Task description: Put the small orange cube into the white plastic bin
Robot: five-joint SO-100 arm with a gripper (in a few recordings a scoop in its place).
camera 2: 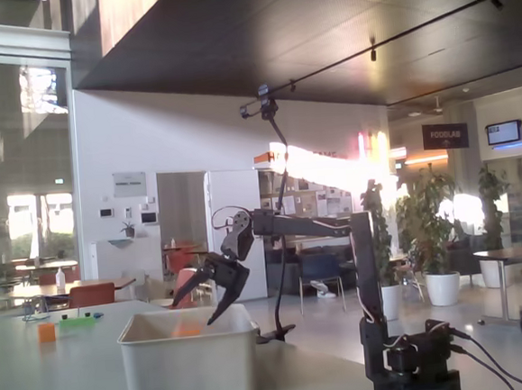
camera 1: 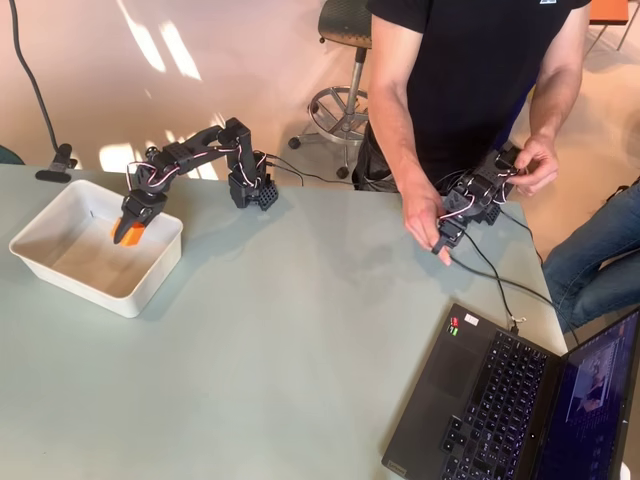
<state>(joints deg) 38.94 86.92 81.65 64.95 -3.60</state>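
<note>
We see the gripper (camera 1: pixel 128 232) hanging over the right-hand end of the bin (camera 1: pixel 60 272) in the overhead view, fingers pointing down. The cube (camera 1: pixel 131 237) is below the open fingertips, released into the bin, though the overhead view is too small to confirm the release. In the fixed view the fingers (camera 2: pixel 226 299) stand spread above the bin (camera 2: pixel 190 372). The cube's orientation is unresolved.

Table (camera 1: pixel 250 350): white bin (camera 1: pixel 150 275), laptop (camera 1: pixel 500 400).
</note>
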